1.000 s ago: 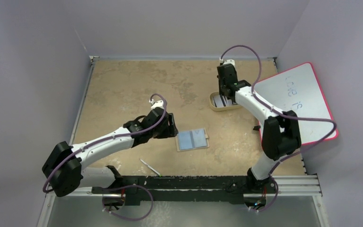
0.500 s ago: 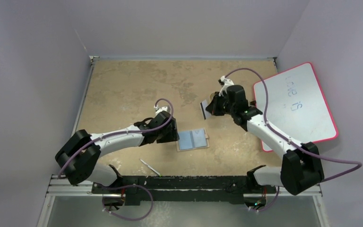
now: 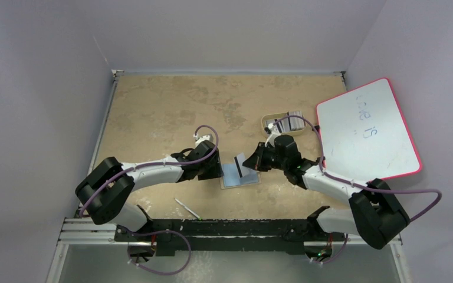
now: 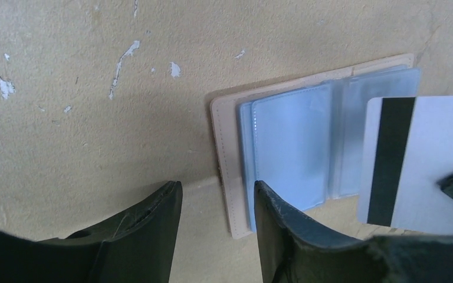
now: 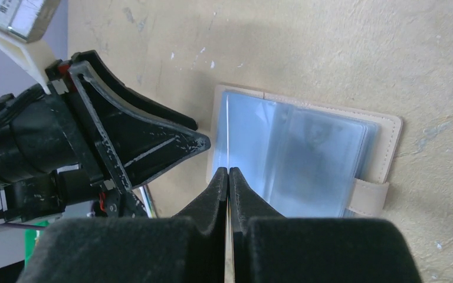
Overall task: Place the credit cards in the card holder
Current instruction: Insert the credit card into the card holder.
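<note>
1. We see the left arm lying low across the table (image 3: 153, 106). Its links stretch rightward from the base and its wrist is close to the surface.
2. The left gripper (image 3: 212, 168) sits just beside the left edge of the card holder (image 3: 246, 179). Its fingers (image 4: 153, 218) are spread apart with nothing between them. In the right wrist view one dark fingertip reaches the holder's edge, but we cannot tell whether it presses there.
3. The right arm is folded low as well. Its elbow is out to the right and its forearm runs left, toward the middle of the table.
4. The right gripper (image 3: 253, 161) is clamped on one credit card (image 3: 239, 163). The card stands on edge above the holder, showing its dark stripe in the left wrist view (image 4: 424, 159) and only a thin bright line from its own camera (image 5: 228, 132).
5. The card holder (image 5: 307, 153) lies open and flat between the two grippers. Its blue-grey pockets (image 4: 289, 153) face up and its snap tab (image 5: 368, 197) sticks out on the right side.
6. More credit cards (image 3: 290, 122) rest in the beige tray (image 3: 266, 125) farther back, well apart from both grippers.
7. A pink-edged whiteboard (image 3: 365, 130) lies at the right side of the table, and a thin pale stick (image 3: 187, 208) lies near the front rail.
</note>
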`<state>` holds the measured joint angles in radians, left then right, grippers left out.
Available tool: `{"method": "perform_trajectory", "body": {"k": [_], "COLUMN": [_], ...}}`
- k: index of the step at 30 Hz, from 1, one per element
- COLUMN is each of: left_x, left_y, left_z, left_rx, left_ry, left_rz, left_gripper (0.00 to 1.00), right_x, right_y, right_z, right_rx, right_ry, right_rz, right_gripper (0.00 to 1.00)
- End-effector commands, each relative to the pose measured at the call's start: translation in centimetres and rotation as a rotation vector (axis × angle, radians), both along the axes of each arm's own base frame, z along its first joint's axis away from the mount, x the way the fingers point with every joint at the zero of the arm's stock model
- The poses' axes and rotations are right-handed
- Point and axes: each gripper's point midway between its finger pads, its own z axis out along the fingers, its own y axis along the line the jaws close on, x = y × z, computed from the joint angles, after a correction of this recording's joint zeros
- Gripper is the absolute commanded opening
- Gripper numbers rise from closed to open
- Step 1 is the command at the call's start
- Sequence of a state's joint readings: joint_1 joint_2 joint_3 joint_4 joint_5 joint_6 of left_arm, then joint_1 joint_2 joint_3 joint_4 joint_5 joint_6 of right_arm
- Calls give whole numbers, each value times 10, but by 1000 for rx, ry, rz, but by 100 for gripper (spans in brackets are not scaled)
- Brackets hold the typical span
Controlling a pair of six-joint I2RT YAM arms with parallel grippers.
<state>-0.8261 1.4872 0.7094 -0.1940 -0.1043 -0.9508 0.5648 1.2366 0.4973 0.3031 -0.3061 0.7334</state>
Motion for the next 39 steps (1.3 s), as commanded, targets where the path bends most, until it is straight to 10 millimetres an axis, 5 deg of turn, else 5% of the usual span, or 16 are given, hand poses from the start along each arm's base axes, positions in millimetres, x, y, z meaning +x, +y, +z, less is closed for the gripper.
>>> {"method": "perform_trajectory", "body": {"k": [1, 24, 39], "left_x": [5, 4, 3], "left_y": [-5, 1, 2], "left_z": [-2, -15, -21], "left_rx": [-23, 25, 36], "left_ry": [-13, 11, 21], "left_rz": [11, 23, 18], "left_gripper": [45, 22, 10], "right_x": [5, -2, -13], "right_y": [9, -10, 9], "right_z": [9, -48, -53], "right_rx": [68, -79, 60], "right_ry": [-33, 51, 90], "right_rz": [-17, -55, 5], "right_gripper": [0, 0, 0]}}
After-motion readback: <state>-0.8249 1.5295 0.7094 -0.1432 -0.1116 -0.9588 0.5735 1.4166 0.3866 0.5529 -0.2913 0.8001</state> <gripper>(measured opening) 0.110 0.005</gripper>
